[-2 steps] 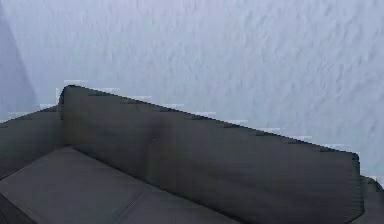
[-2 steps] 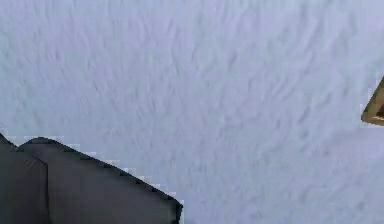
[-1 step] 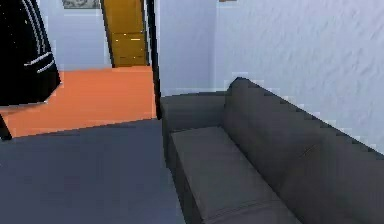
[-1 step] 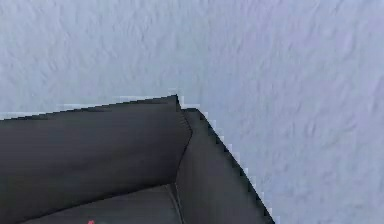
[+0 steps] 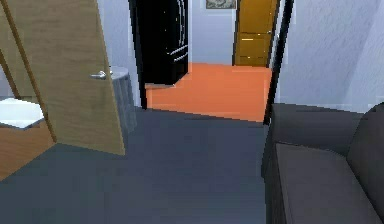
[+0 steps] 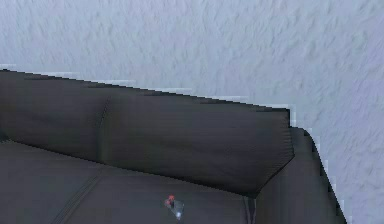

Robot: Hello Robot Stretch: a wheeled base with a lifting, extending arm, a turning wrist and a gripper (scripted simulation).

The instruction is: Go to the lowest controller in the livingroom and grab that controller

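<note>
Jaws: no telling from either view whether apart, together or on anything.

Looks sideways onto a dark grey sofa set against a pale, textured wall. Shows a small red-and-white object lying on the sofa's seat cushion, near the arm side view's bottom edge, in front of the backrest and toward the armrest on the right. Too small to confirm as the controller.

Faces, in the forward view, a blue-grey floor running up to an open doorway, with an orange floor beyond it. Takes in a black fridge at the left of that orange-floored room and a yellow-brown door on its far wall to the right. Catches a wooden door with a metal handle at the forward view's left, a grey bin just past its edge, and a white fixture at the left border. Includes a dark seat filling the lower right corner.
</note>
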